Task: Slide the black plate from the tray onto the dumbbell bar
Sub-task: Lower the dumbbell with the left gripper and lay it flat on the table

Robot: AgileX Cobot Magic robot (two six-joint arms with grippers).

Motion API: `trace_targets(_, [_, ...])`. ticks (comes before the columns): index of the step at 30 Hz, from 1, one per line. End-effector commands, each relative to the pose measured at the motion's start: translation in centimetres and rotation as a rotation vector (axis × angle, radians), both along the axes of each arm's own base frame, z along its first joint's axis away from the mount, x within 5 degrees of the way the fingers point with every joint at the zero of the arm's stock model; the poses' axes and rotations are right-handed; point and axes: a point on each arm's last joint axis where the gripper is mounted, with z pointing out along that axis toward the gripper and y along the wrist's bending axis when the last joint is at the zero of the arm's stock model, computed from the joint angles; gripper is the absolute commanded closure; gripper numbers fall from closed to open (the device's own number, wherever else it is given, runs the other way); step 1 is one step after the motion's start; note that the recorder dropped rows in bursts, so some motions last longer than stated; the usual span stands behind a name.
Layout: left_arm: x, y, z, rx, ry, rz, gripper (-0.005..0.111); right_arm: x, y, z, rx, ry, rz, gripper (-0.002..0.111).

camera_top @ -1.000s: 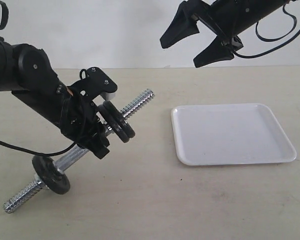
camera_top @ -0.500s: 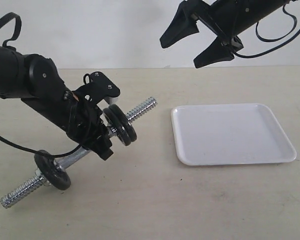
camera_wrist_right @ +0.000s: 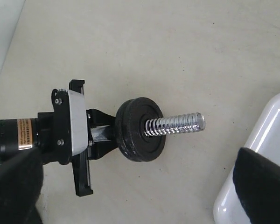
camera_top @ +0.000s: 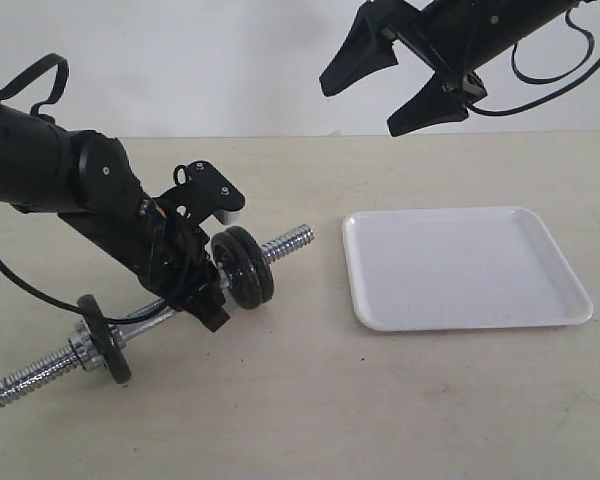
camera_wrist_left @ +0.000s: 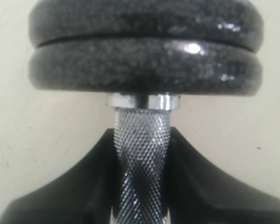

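Left hand [camera_wrist_left: 141, 135] is closed partway around the knurled middle of the bar [camera_top: 280, 247], holding it tilted over the desk [camera_top: 380, 400]. Right hand [camera_top: 360, 110] is spread wide and empty, up above the tray [camera_top: 460, 268]. Plate [camera_wrist_right: 130, 121] is off the tray and on the bar, flush against a second disc [camera_wrist_left: 144, 70] just beside the left hand. It looks stiff, dense and loose on the thread with no nut outboard, so I'd grip it across the rim and avoid tipping that end down.
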Motion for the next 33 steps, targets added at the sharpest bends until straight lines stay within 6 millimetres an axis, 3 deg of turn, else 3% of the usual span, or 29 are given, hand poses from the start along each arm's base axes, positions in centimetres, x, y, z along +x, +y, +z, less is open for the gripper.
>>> trace_targets(1, [1.69,0.32,3.43,0.001,-0.215,0.051,0.103,-0.22,-0.06,0.59,-0.006,-0.012,0.002,0.003])
trace_targets(33, [2.37,0.52,3.9,-0.173,-0.266,0.357,0.103,-0.21,0.01,0.59,-0.006,-0.012,0.004,0.003])
